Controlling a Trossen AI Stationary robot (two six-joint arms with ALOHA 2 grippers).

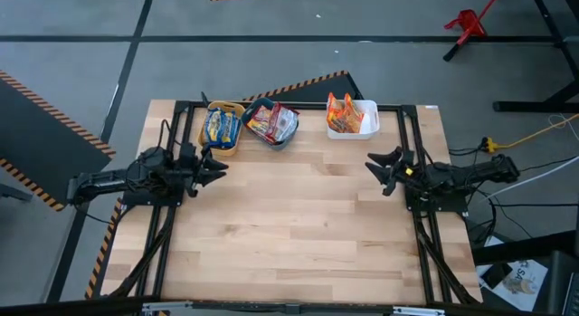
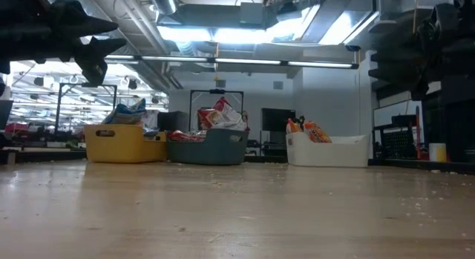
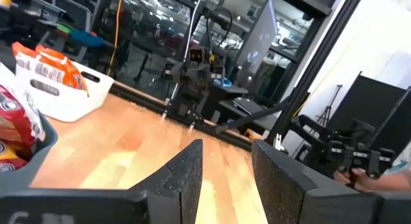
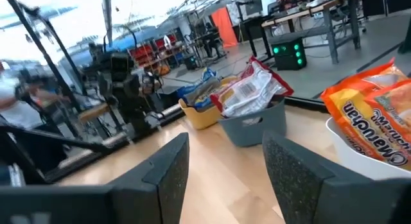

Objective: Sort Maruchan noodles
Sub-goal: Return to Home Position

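Maruchan noodles and other packets lie in three bins along the table's far edge. Blue-white packets (image 1: 220, 126) fill the yellow bin (image 2: 122, 142). Dark red packets (image 1: 272, 122) are heaped in the grey bin (image 2: 208, 147), and orange packets (image 1: 342, 110) lie in the white bin (image 2: 327, 151). My left gripper (image 1: 217, 165) hangs open above the table's left side, pointing toward the right. My right gripper (image 1: 378, 164) hangs open at the right side, pointing left. Nothing is between the fingers of either gripper (image 3: 228, 166) (image 4: 226, 161).
A black frame rail (image 1: 298, 106) runs along the table's far edge behind the bins, and side rails (image 1: 418, 162) run under both arms. The bare wooden tabletop (image 1: 298, 216) stretches between the grippers and toward the near edge. Crumbs dot the wood (image 2: 415, 207).
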